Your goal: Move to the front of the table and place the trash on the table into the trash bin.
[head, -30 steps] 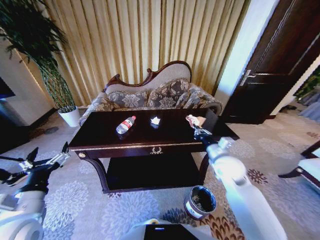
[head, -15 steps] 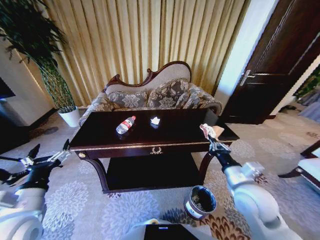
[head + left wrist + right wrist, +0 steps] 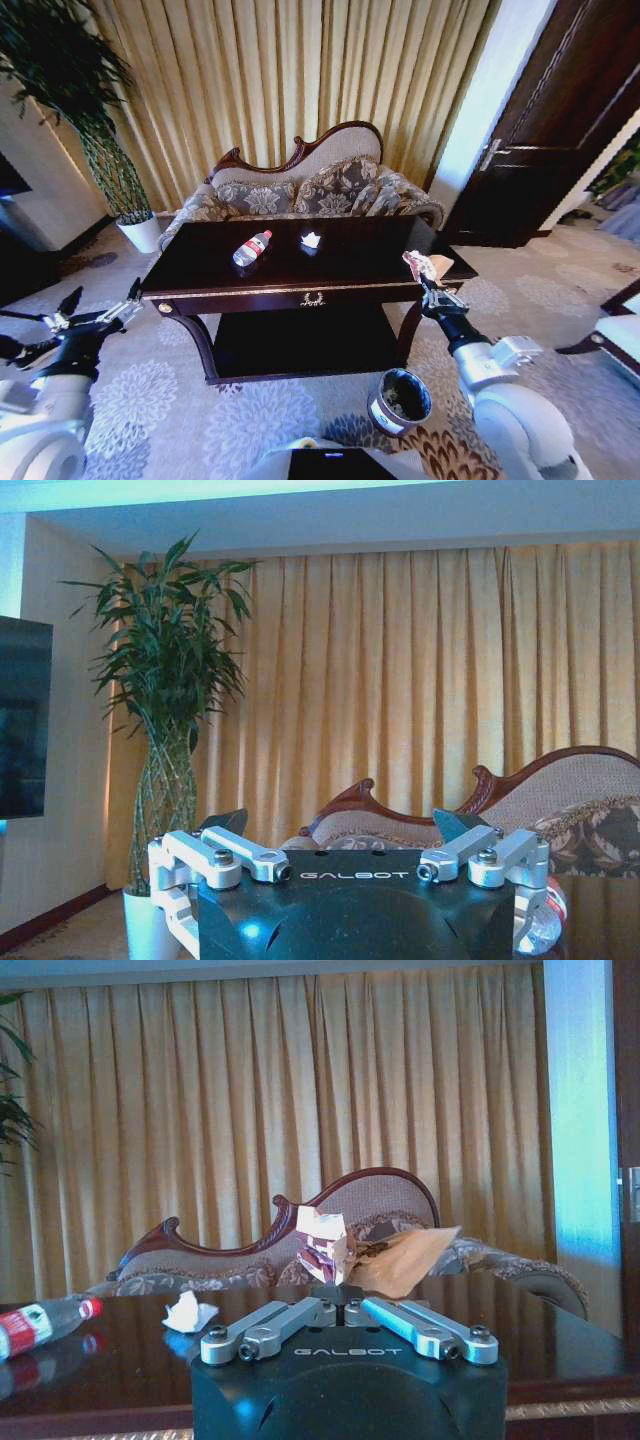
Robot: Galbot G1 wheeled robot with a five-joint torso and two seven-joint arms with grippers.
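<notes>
We hold our right gripper [image 3: 424, 280] just off the front right corner of the table [image 3: 300, 272], its fingers pinched together on a crumpled scrap of paper [image 3: 417, 264]. In the right wrist view the scrap [image 3: 325, 1248] stands straight up out of the fingertips, white and brown, with a tan piece spreading off to one side. The trash bin [image 3: 400, 402] sits on the carpet below and a little to the left of this gripper, in front of the table's right leg, and the held scrap is still well above its rim.

On the tabletop we see the bottle [image 3: 252, 249] lying on its side left of centre, red cap toward the sofa [image 3: 300, 195], and a white paper scrap [image 3: 311, 241] just to its right; both are well apart from the right gripper.

Our left gripper [image 3: 98, 318] is held level off the table's left end, higher than the tabletop, over the carpet, fingers spread wide and holding nothing.
</notes>
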